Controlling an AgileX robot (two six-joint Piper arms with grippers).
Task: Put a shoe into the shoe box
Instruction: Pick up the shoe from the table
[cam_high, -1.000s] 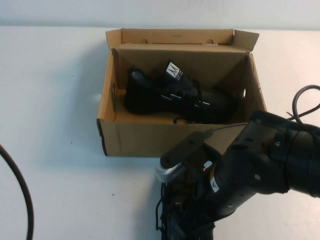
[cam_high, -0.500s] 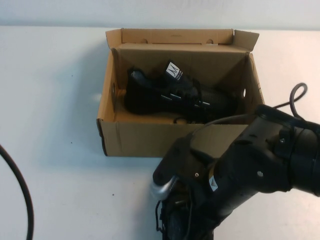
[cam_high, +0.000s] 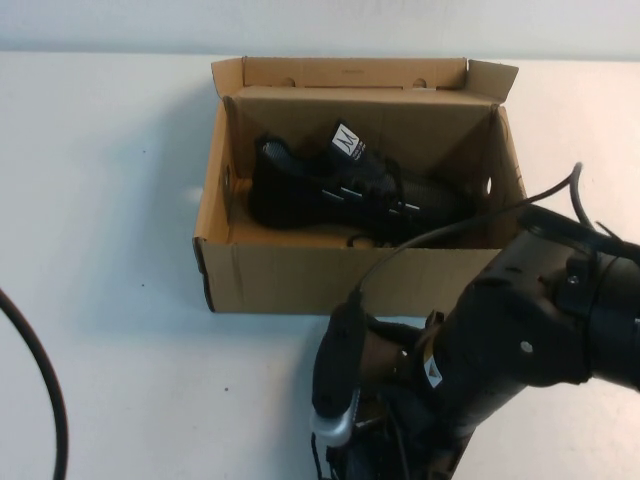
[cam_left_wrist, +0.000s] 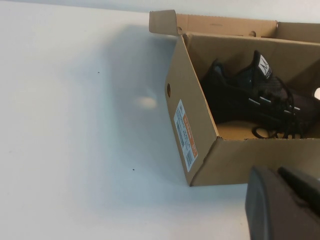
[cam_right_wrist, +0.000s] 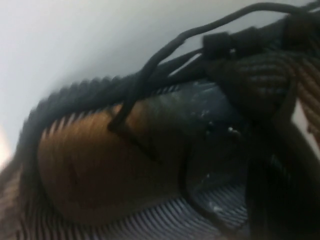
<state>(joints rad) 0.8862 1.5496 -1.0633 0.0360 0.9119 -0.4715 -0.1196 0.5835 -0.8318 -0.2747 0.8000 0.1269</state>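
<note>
Right wrist view first: the lens sits hard up against a black knit shoe, which I will call the loose shoe (cam_right_wrist: 100, 160). Its tan insole, ribbed sole edge and dark laces fill my screen. The right end effector (cam_high: 385, 452) is buried under its own wrist at the near edge of the worktop (cam_high: 110, 200), low over that loose shoe. It is pressed together, but I cannot tell whether it is pinching the shoe. From the high camera only a black sliver of the loose shoe shows beneath the arm, at about 6 o'clock of the shoe box (cam_high: 300, 275) and outside it.

The left end effector (cam_left_wrist: 287, 200) shows only as a dark block in its own wrist camera, hovering above bare worktop short of the box's near corner. It is pressed together on nothing.

Moving outward, the shoe box stands at 12 o'clock from the right wrist, its lid flap (cam_high: 340, 72) hinged back and upright on the far side. The boxed shoe (cam_high: 340, 195) lies on the floor inside, heel toward 9 o'clock, toe toward 3 o'clock, white "M" tongue label up. An orange and white sticker (cam_left_wrist: 186, 134) and a round hole (cam_left_wrist: 169, 90) mark the box's 9 o'clock end wall. A black cable (cam_high: 40, 370) curves along the worktop's 9 o'clock edge.
</note>
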